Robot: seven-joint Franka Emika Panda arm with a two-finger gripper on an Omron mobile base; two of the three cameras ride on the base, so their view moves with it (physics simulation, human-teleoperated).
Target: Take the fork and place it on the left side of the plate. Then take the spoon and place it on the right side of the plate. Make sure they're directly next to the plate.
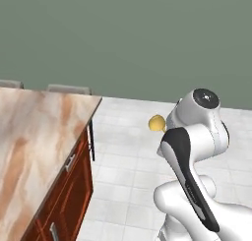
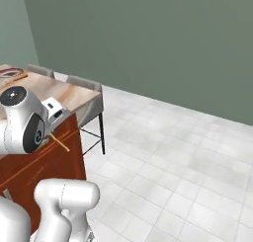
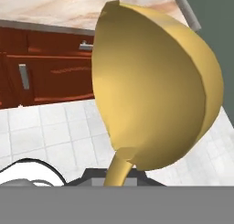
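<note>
Floor tiles below; arm folded, jaws gripping spoon (image 3: pixel 151 90) (bowl up).

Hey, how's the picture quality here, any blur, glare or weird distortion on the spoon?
Hand view: the spoon sits so close that its yellow bowl looms oversized, faceted, evenly lit, no glare. Left base view: its bowl is small but sharp beside the arm. Right base view: flat, soft lighting; faint stool shadows on the floor tiles.

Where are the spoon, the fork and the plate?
spoon (image 3: pixel 155 86): hand view, back of the bowl.
fork (image 2: pixel 19 78): right base view, its handle.
plate (image 2: pixel 9 72): right base view, its red rim.
</note>
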